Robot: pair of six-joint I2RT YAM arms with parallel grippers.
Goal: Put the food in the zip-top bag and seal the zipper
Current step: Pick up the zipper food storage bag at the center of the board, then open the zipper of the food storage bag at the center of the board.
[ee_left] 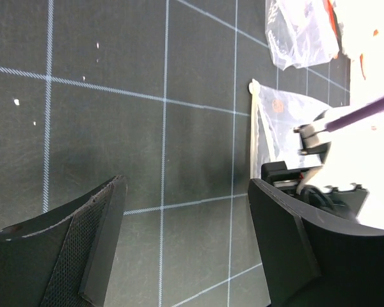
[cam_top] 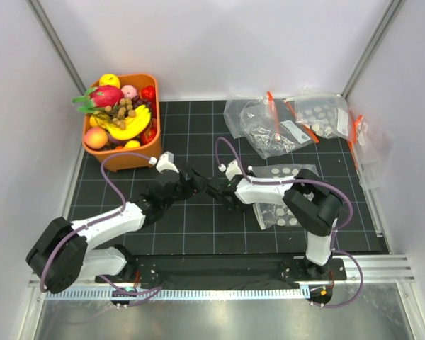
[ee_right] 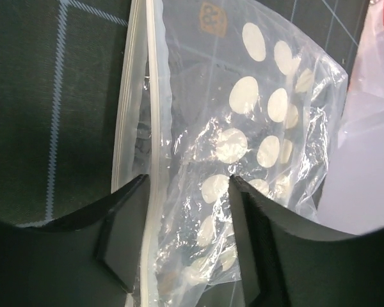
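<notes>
None of the food (cam_top: 131,124) is bagged; it is left in the basket (cam_top: 131,157), well beyond the open, empty left gripper (ee_left: 185,185). The zipper (ee_right: 157,96) of the zip-top bag (ee_right: 256,128) is straddled by the parted jaws of the right gripper (ee_right: 187,180).

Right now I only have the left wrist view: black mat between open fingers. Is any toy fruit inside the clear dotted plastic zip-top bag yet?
Observer: No. The right wrist view shows no fruit in the clear dotted plastic zip-top bag.
Operator: Where's the fruit?
Observer: The yellow banana bunch, brown ball cluster and pink-orange peach sit in the orange plastic basket at the back left.
Operator: And the right gripper?
Observer: The right gripper straddles the bag's pale zipper strip, jaws apart.
</notes>
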